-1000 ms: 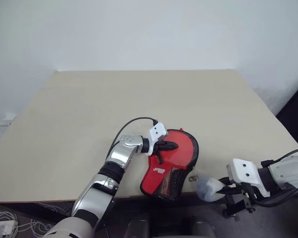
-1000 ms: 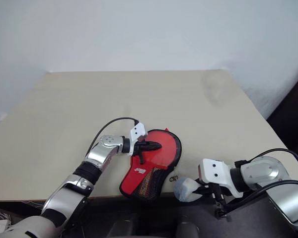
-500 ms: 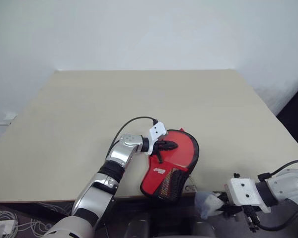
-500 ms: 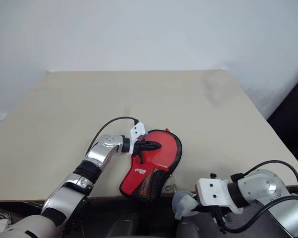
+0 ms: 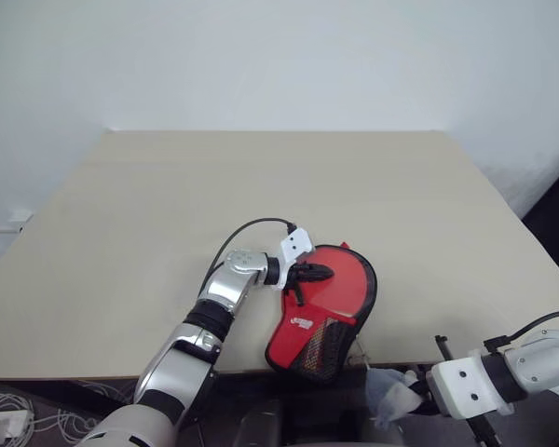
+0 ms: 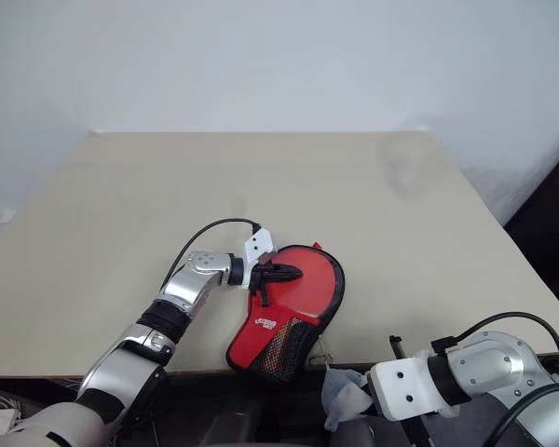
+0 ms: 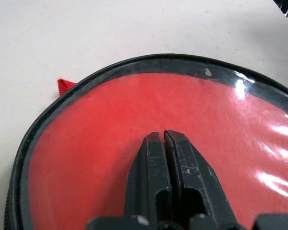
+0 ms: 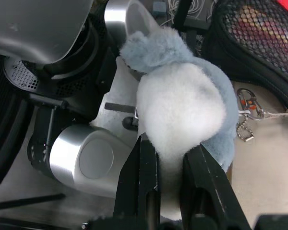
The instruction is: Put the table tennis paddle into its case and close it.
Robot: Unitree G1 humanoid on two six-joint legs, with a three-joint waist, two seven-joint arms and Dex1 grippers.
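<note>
Case (image 5: 321, 310) on beige table (image 5: 261, 186) near edge (white wall (image 5: 279, 56) behind).

- My left arm (image 5: 225, 296): silver segments, black joint bands, white wrist block, looping black cable.
- My right arm (image 5: 531, 365): silver shell, white block, black cables.
- Gripper fingers (image 7: 182, 172): black, scuffed.

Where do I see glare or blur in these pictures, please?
Left wrist view: white glare streaks lie on the clear pocket of the case. Right eye view: a faint blurred smudge sits over the table's far right corner. Right wrist view: the plush toy is slightly blurred, its white part washed out.
</note>
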